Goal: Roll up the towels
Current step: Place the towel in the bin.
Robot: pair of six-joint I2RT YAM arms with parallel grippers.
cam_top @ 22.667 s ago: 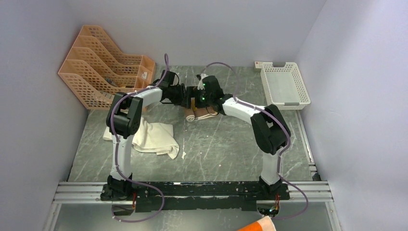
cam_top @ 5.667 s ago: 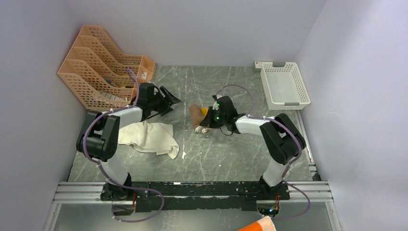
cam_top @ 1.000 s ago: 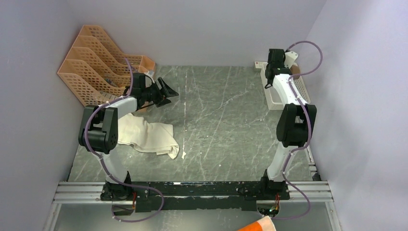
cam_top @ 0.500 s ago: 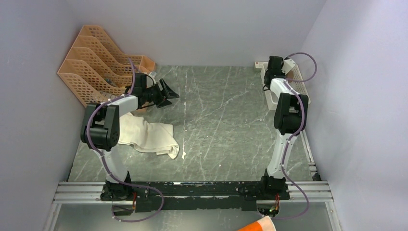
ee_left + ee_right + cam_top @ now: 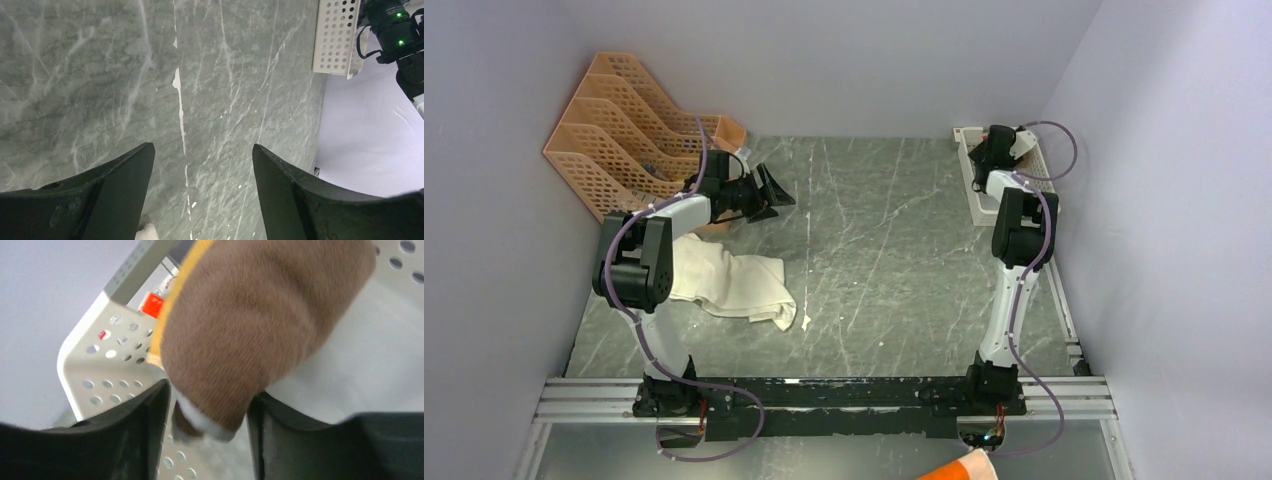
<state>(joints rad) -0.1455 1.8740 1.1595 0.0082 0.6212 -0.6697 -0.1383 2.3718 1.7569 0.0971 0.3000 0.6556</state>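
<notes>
The brown-tan towel [image 5: 250, 330], rolled and with a yellow edge, lies over the white perforated basket [image 5: 95, 370] at the table's far right corner. My right gripper [image 5: 207, 395] has the roll's end between its fingers; the jaws stand parted, with a narrow gap at the left finger. Seen from above, the right gripper [image 5: 996, 140] points down into the basket [image 5: 976, 185]. The cream-white towel [image 5: 729, 280] lies crumpled at the left. My left gripper [image 5: 776, 190] hovers open beyond it, nothing between its fingers [image 5: 125, 180].
An orange file rack [image 5: 634, 130] stands in the far left corner, close behind the left arm. The left wrist view shows the basket [image 5: 335, 40] and the right arm [image 5: 395, 30] across the marbled table. An orange object [image 5: 959, 467] sits below the front rail.
The right arm has drawn in and dipped lower into the basket with the brown towel, and its jaws have narrowed. The left arm has risen and moved aside, its jaws opening wider.
</notes>
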